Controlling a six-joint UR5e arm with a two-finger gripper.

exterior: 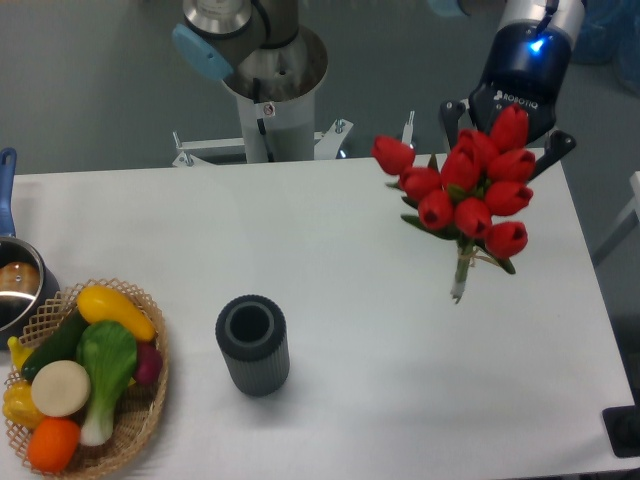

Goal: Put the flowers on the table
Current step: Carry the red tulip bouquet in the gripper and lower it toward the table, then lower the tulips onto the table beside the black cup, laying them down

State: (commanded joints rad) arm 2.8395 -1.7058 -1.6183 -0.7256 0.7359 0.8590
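A bunch of red tulips, the flowers (468, 190), hangs in the air over the far right part of the white table (350, 250). The blooms are up and the thin green stems point down toward the table top without touching it. My gripper (500, 135) comes down from the top right. Its dark fingers (449, 113) show on either side of the bunch, and it is shut on the flowers behind the blooms. The grip point itself is hidden by the tulip heads.
A dark grey ribbed vase (252, 345) stands upright at the front centre of the table. A wicker basket (148, 425) with toy vegetables sits at the front left, beside a pot (14, 285) at the left edge. The arm's base (272, 80) is behind the table.
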